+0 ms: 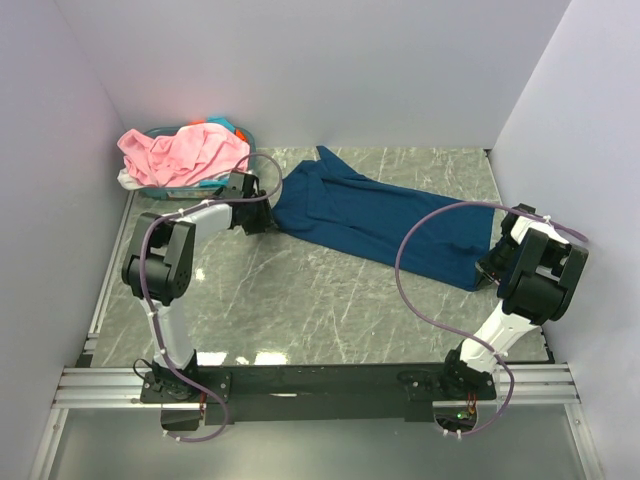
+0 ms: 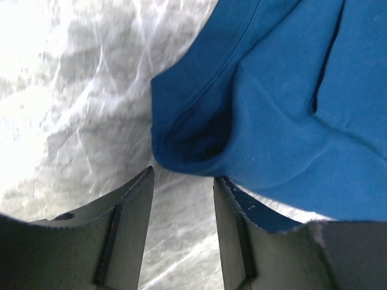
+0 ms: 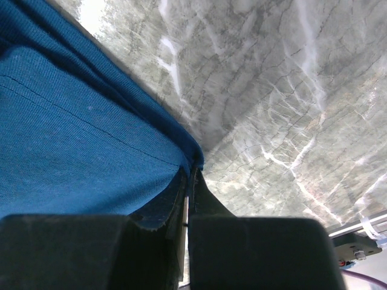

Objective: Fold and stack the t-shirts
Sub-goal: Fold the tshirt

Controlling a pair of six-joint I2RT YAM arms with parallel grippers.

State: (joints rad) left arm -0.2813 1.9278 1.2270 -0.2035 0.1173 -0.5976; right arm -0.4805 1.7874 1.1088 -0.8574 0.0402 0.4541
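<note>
- Bolted to the rail [image 1: 320, 380] at 6 o'clock, both arm bases; beyond them, grey marble table [image 1: 320, 300].
- Spread slantwise from 12 toward 3 o'clock on that table, blue shirt [image 1: 380, 215], rumpled, not folded.
- At its 9 o'clock end, left gripper [image 1: 262, 212]; at its 3 o'clock end, right gripper [image 1: 492, 268].
- Heaped at 10 o'clock in the teal basket [image 1: 238, 128], pink shirt [image 1: 180, 150].
- Left wrist: left gripper [image 2: 183, 178] released, bare table [image 2: 91, 90] between the fingers; blue shirt [image 2: 284, 109] from 12 to 3 o'clock, lapping over the finger at 5 o'clock, not pinched.
- Right wrist: right gripper [image 3: 192, 175] clenched on the blue shirt [image 3: 72, 151] at its hem corner; cloth at 9 o'clock, table [image 3: 290, 90] at 1 o'clock.
</note>
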